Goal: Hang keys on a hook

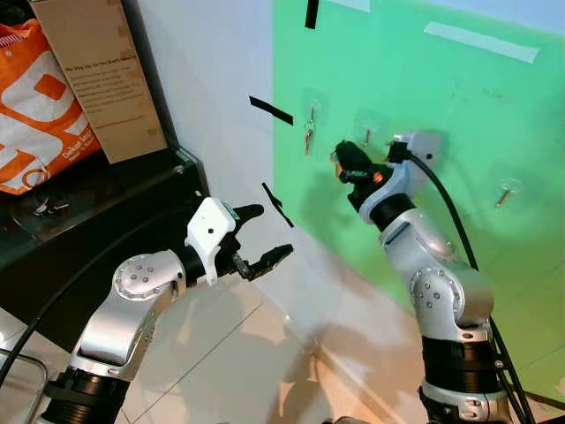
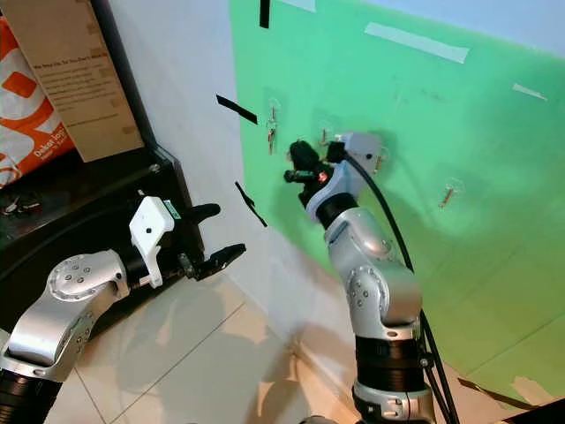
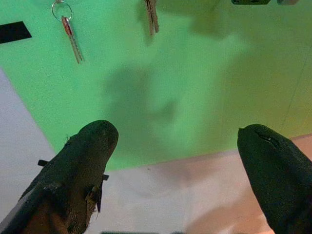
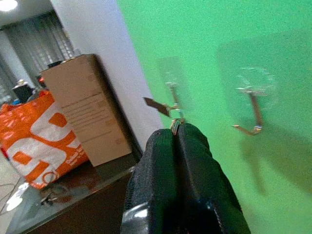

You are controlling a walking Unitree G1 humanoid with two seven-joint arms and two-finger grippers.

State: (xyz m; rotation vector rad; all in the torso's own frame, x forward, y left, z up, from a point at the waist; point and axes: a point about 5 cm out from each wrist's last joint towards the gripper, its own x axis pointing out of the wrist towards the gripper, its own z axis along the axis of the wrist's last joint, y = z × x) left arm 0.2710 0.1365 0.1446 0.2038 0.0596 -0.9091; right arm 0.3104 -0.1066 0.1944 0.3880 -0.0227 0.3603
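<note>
From the left eye view, the green sheet (image 1: 415,115) taped to the wall is the thing to steer by. The right claw (image 1: 346,162) is raised against it, just beside a clear hook (image 1: 368,132) stuck to the sheet, its fingers pressed together. A set of keys (image 1: 309,137) hangs from the hook at the sheet's left edge, and another hook (image 1: 508,190) sits far to the right. The left claw (image 1: 258,238) hovers low, off the sheet's left edge, fingers spread and holding nothing. Left of the sheet a dark desk (image 1: 97,208) carries a cardboard box (image 1: 101,75) and an orange bag (image 1: 40,106).

The right eye view tells the same story: the clenched right claw (image 2: 300,163) near the hooks, the hanging keys (image 2: 272,132) just to its left.

In the left wrist view, two black fingers (image 3: 83,165) stand wide apart, with the keys (image 3: 70,36) hanging on the green sheet beyond.

In the right wrist view, the closed fingers (image 4: 180,165) point at the sheet, and a small bit of metal peeks out at their tips (whether it is a gripped key, I cannot tell). A bare hook (image 4: 253,107) is just beside them.
</note>
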